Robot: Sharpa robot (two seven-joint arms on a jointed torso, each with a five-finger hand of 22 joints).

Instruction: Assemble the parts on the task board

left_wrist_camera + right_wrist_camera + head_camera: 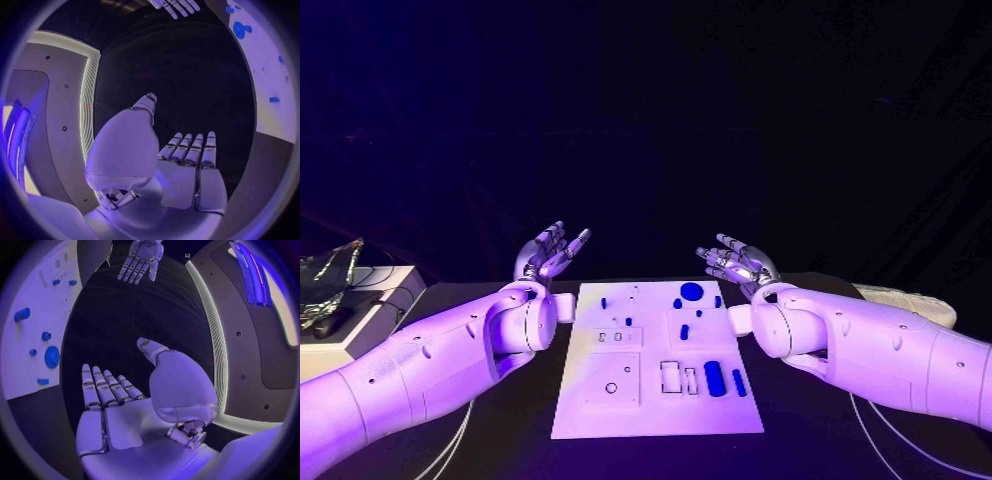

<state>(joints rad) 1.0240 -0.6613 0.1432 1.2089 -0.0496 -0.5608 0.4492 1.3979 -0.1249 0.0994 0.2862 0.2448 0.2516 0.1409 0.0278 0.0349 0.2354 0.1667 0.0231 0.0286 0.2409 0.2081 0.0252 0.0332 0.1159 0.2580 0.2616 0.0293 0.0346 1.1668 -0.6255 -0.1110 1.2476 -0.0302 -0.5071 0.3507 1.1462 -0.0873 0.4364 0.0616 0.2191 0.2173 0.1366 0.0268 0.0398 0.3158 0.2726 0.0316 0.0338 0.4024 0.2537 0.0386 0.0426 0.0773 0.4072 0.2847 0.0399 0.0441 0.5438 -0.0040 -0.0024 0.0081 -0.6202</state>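
Black desk (502,440) under violet light, dark backdrop behind. Carries the white task board (656,360) at its middle, lying flat between the two white arms. Holds blue parts on the board's right half: a round disc (691,291) near the far edge, a short peg (684,332) toward the middle, a long rounded bar (714,378) and a slimmer bar (738,382) side by side near the front. Shows small outlined recesses on the board's left and centre areas, too small to read in detail. Left hand (548,252) raised beyond the board's far left corner, palm inward, fingers apart, holding nothing; same hand (181,170) with fingers straight and side by side, thumb apart, in its wrist view. Right hand (736,263) raised beyond the far right corner, likewise open-palmed and empty; fingers (103,387) extended in the right wrist view. Neither hand touching board or parts. Pale box (365,310) with clutter at the desk's left edge.
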